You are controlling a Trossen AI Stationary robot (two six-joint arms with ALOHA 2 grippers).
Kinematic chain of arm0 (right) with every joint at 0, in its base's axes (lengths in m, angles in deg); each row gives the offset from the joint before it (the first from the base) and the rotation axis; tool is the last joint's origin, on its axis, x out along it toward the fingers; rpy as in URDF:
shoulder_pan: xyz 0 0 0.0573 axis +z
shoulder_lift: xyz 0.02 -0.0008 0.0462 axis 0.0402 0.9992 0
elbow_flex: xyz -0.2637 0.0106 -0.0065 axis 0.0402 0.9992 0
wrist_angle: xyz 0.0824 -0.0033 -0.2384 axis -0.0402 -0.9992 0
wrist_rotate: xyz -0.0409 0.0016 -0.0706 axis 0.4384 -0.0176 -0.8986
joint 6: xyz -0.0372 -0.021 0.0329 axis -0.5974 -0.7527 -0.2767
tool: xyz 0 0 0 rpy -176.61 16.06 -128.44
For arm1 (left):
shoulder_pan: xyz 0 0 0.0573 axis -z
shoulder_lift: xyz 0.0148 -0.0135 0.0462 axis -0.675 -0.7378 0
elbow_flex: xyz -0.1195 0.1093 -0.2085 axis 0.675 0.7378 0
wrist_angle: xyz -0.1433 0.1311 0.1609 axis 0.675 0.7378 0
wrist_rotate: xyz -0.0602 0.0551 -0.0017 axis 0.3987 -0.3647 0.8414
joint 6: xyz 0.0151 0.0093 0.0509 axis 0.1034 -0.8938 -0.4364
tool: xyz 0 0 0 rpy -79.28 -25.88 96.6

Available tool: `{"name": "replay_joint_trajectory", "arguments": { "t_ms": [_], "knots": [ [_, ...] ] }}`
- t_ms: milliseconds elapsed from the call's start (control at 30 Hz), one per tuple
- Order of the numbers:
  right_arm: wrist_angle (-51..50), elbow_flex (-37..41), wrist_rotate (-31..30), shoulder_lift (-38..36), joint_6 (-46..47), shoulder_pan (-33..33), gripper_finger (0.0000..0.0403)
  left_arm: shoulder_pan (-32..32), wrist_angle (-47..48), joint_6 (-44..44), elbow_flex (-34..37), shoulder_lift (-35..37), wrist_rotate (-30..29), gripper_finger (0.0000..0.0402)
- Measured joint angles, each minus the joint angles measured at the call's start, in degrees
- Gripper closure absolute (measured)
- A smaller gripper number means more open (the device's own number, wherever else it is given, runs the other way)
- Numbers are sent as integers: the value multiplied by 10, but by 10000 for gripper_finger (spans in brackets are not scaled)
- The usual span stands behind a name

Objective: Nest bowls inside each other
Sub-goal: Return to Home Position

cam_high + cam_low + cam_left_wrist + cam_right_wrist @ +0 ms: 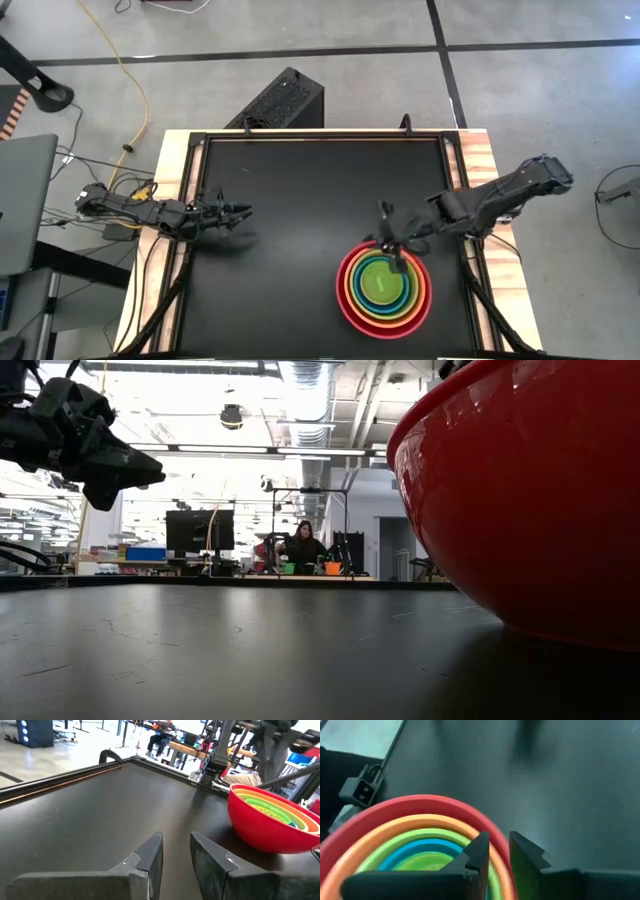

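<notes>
The bowls [385, 287] sit nested in one stack at the table's near right. The red one [530, 490] is outermost and rests on its base, with orange, lime green, blue and a green centre inside [274, 811]. My right gripper [392, 243] hovers above the stack's far rim [420, 802], slanting down. Its fingers [499, 855] stand slightly apart with nothing between them. My left gripper [240, 212] waits level above the table's left side [176, 855], slightly open and empty; it also shows in the low view [150, 472].
The black tabletop [300, 190] lies bare left of and beyond the stack. A raised frame [320, 133] runs along its far edge, and a black box [280, 100] stands behind it. Cables lie at the left. A person [303, 548] sits far off in the room.
</notes>
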State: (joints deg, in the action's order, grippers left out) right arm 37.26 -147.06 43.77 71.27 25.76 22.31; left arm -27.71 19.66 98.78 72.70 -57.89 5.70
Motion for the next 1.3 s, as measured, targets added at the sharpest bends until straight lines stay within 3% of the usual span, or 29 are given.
{"name": "replay_joint_trajectory", "arguments": {
  "t_ms": [167,433,600,933,1300],
  "knots": [
    [85,123,5,-140,-23,-52,345,0,-9,-18,1,0,0,315],
    [398,414,-1,-392,-24,-100,380,0,-40,-109,1,1,0,315],
    [424,518,0,-498,21,-108,390,0,-59,-129,1,2,1,315],
    [389,605,0,-636,35,-108,390,0,-44,-112,0,1,1,315],
    [347,605,-3,-658,33,-115,390,0,0,-136,-1,-1,-2,315]
  ]
}}
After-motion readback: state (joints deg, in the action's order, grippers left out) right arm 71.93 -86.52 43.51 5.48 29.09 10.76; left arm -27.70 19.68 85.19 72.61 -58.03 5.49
